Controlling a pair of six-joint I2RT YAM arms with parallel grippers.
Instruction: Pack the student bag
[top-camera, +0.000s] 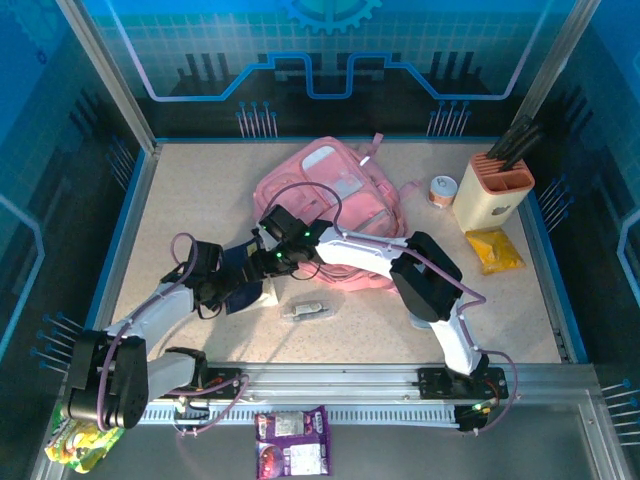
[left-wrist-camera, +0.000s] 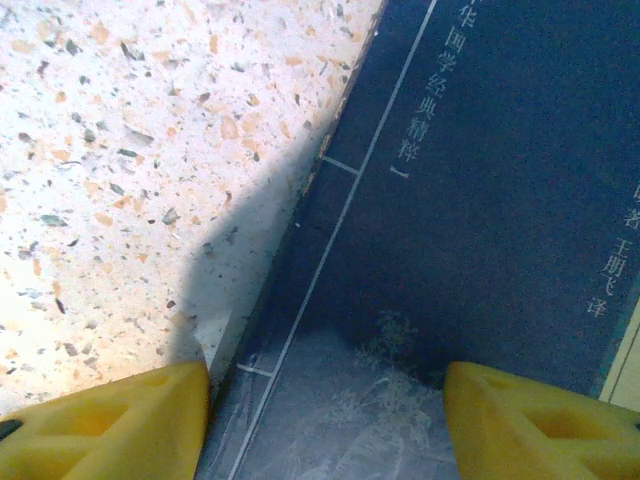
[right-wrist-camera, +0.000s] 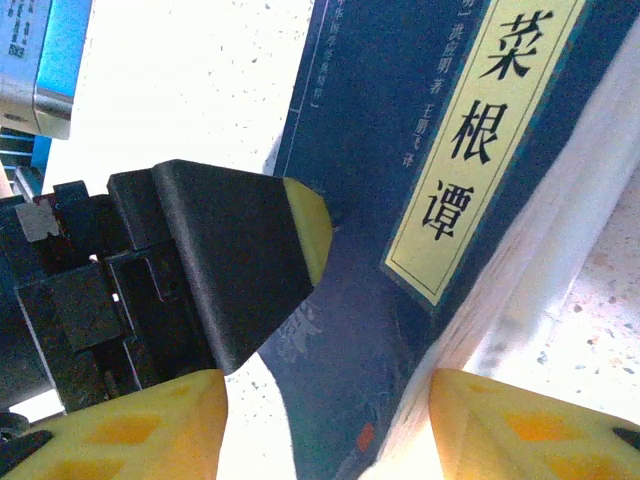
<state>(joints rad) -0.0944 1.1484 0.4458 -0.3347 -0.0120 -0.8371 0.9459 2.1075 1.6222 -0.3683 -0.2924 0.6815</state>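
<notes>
Left pincer (left-wrist-camera: 325, 420) jaws part open around the blue book; right pincer (right-wrist-camera: 325, 425) likewise parted. Speckled desk (top-camera: 190, 200) carries pink student bag (top-camera: 330, 195) at far centre. Dark blue book (left-wrist-camera: 480, 220) lies near-left of bag, under both pincers.

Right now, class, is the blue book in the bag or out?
Out: the book rests on the speckled table, beside the bag, not inside it.

My left arm (top-camera: 150, 316) and right arm (top-camera: 451, 345) wore white shells, black joints, looping purple cables (top-camera: 179, 243), yellow fingertips (left-wrist-camera: 110, 425).
</notes>
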